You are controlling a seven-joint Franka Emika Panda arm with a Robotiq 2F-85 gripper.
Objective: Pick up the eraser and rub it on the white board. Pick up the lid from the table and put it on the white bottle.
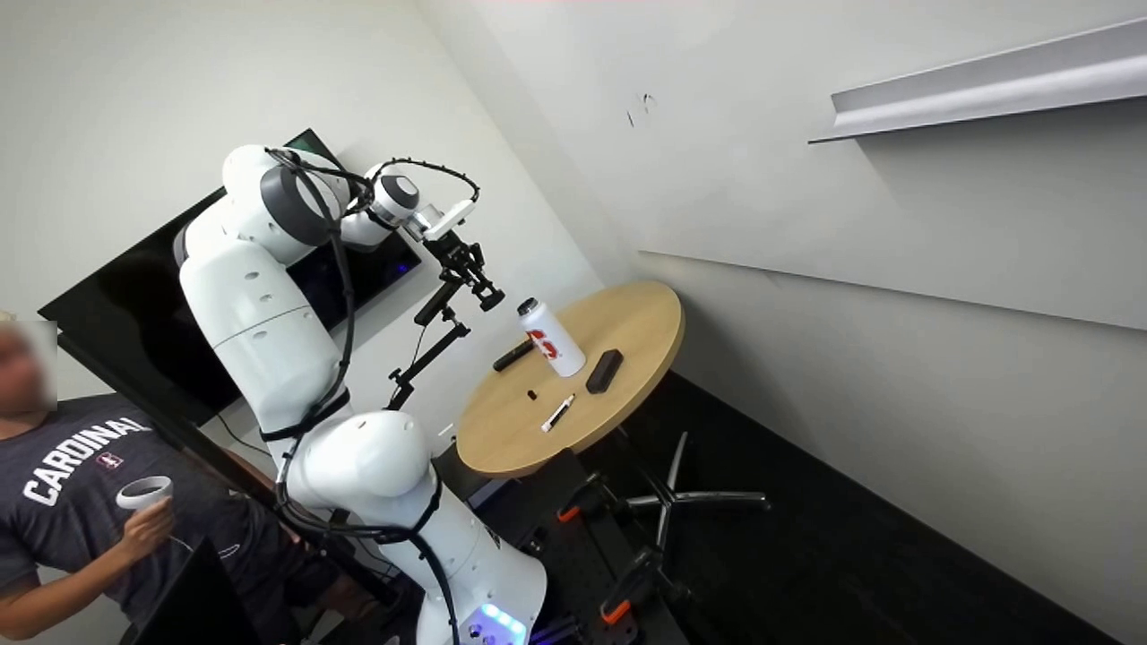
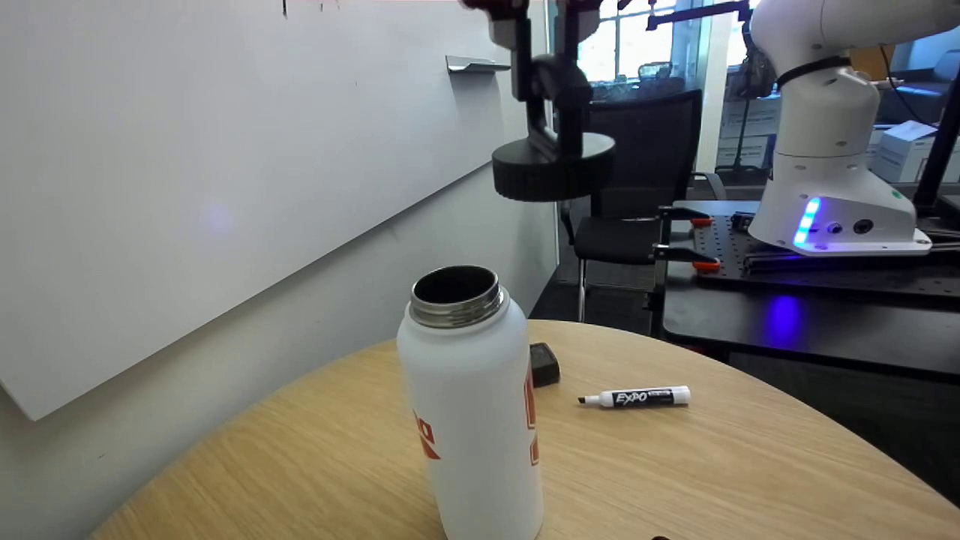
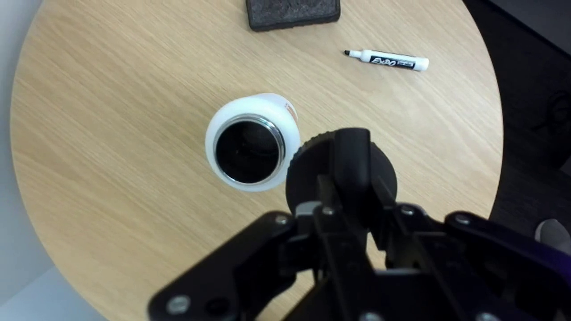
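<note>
The white bottle [image 1: 557,348] with red marks stands upright on the round table, its metal neck uncovered in an exterior view [image 2: 480,420] and in the wrist view [image 3: 277,103]. My gripper [image 2: 553,112] is shut on the handle of the dark round lid [image 2: 551,180]. It holds the lid above the table, apart from the bottle. In the wrist view, the gripper [image 3: 352,191] and lid [image 3: 308,174] appear right of the bottle's mouth. The dark eraser [image 1: 605,371] lies on the table beside the bottle. The white board [image 1: 762,197] bears small dark scribbles.
The round wooden table [image 1: 645,313] carries an uncapped marker [image 1: 558,413] and a tiny dark cap [image 1: 532,394]. A dark elongated object [image 1: 513,356] lies near its edge. A stand arm [image 1: 430,358] is near the gripper. A shelf [image 1: 986,81] juts from the board. A person [image 1: 107,484] is at the left.
</note>
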